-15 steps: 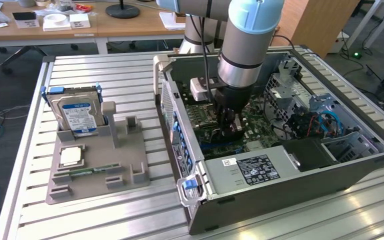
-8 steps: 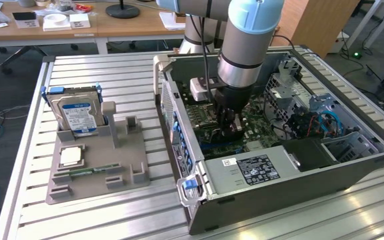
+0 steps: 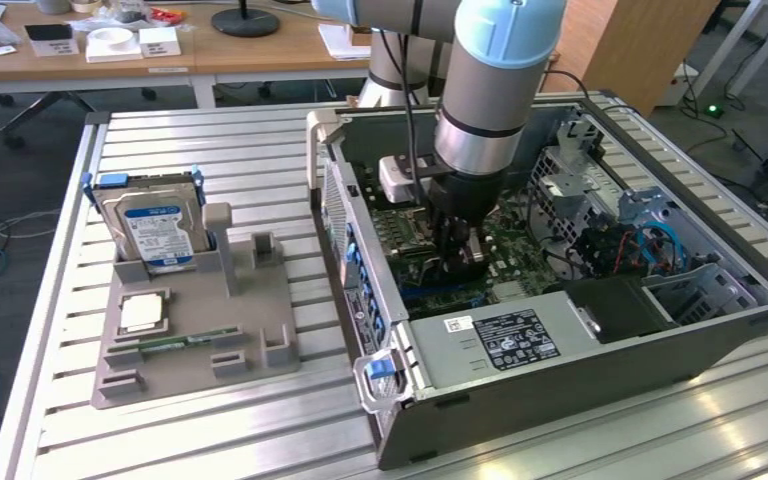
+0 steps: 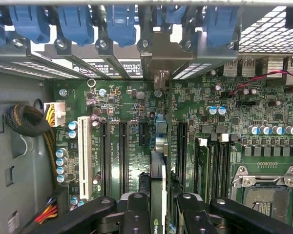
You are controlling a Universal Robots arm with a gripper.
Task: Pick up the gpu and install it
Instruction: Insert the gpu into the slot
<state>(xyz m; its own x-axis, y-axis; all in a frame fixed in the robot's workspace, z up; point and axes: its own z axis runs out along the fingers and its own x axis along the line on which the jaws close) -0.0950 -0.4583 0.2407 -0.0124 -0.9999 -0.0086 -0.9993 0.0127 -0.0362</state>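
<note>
The gpu (image 4: 158,178) shows edge-on in the wrist view as a thin dark card standing upright over the green motherboard (image 4: 224,126). Its silver end bracket (image 4: 158,61) reaches the case's rear slot wall. My gripper (image 4: 158,217) is shut on the card, with one black finger (image 4: 136,214) on each side of it. The card lies along the line of the long black expansion slots (image 4: 123,156); whether it is seated in one I cannot tell. In the exterior view my gripper (image 3: 458,255) is down inside the open computer case (image 3: 398,400), just above the motherboard.
Blue slot latches (image 4: 78,22) line the rear wall. A white slot (image 4: 85,156), a cable bundle (image 4: 27,122) and the CPU socket (image 4: 266,192) flank the card. Outside the case, a grey holder (image 3: 257,330) carries the blue-labelled hard drive (image 3: 157,235) and a chip (image 3: 141,312).
</note>
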